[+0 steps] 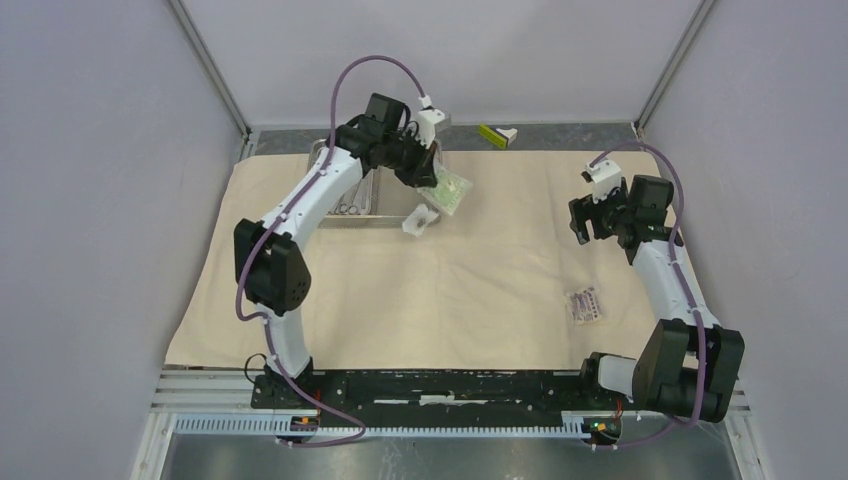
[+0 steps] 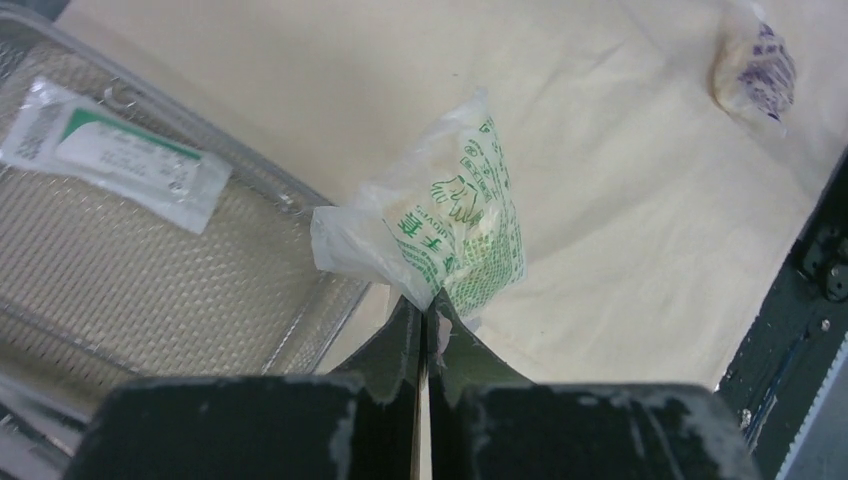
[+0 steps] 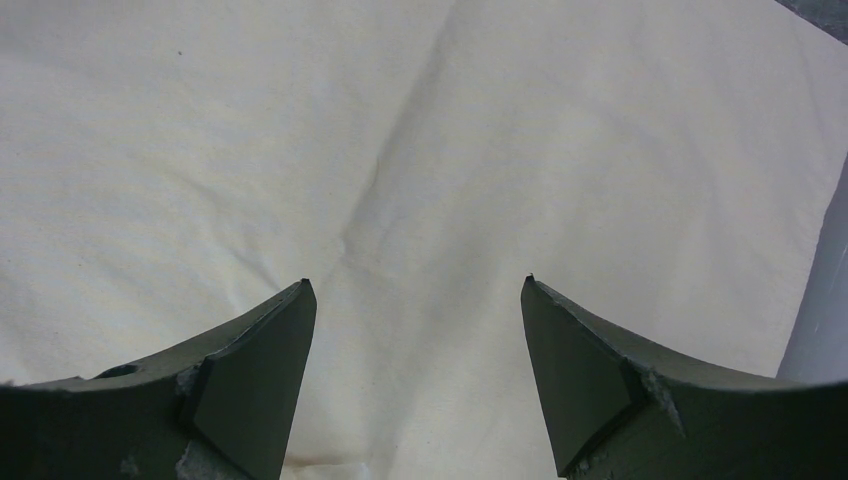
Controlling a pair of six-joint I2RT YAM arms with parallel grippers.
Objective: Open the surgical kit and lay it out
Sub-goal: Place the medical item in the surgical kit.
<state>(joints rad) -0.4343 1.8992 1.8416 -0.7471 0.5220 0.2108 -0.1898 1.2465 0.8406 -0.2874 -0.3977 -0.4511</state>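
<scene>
Soft, even overhead light leaves only faint shadows on the cloth (image 1: 480, 290). The wrist views are sharp mid-frame; the near fingers (image 3: 250, 390) blur slightly, and the tray (image 2: 290, 200) rim glints.

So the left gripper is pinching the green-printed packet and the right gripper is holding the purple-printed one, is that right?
Not quite. The right gripper holds nothing: the right wrist view shows its jaws open over cloth. The purple-printed packet lies on the cloth. The left gripper does pinch the green-printed packet.
</scene>
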